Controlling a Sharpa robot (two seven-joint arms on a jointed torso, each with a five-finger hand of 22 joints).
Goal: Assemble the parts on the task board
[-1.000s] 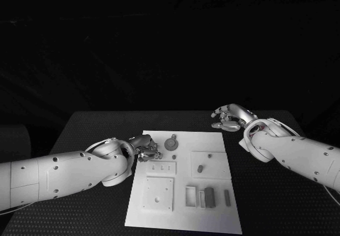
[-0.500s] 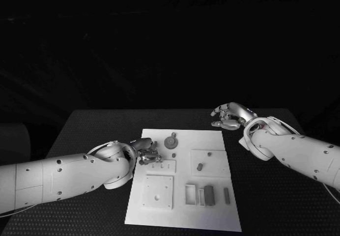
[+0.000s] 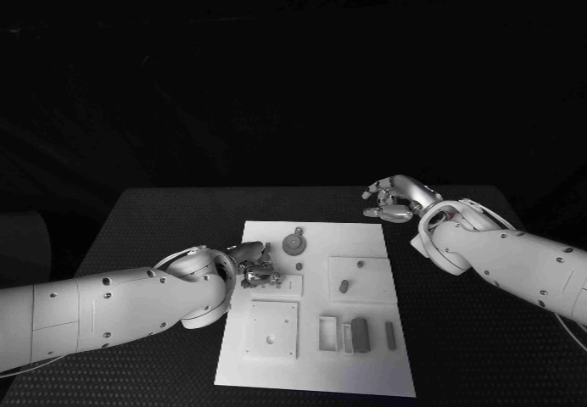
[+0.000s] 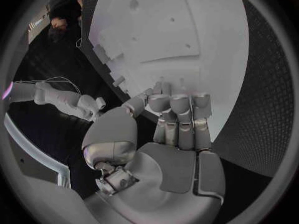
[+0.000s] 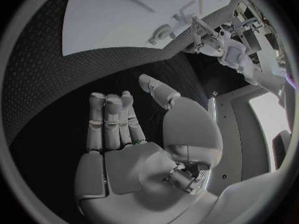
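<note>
Left hand [image 3: 254,264]: over the left edge of the task board [image 3: 312,377], fingers curled in together above the small plate with pegs [image 3: 279,287]. In the left wrist view the fingers [image 4: 181,114] lie side by side, bent toward the thumb; whether anything is pinched between them I cannot tell.
Right hand [image 3: 395,201]: above the black table [image 3: 159,220], just beyond the board's far right corner and apart from it. In the right wrist view the fingers [image 5: 109,119] are bent and close together, the thumb stands off to the side, and the palm holds nothing.
Task board: white, lying between the two hands, nearer the left one.
Round part [image 3: 295,243]: on the board, just beyond the left hand's fingertips, toward the far edge.
Small oval part [image 3: 345,287]: on a raised square to the right of the left hand, well apart from the right hand.
Square plate [image 3: 271,331]: on the board, nearer the robot than the left hand.
Upright blocks [image 3: 354,334]: beside the square plate, on the side toward the right arm.
</note>
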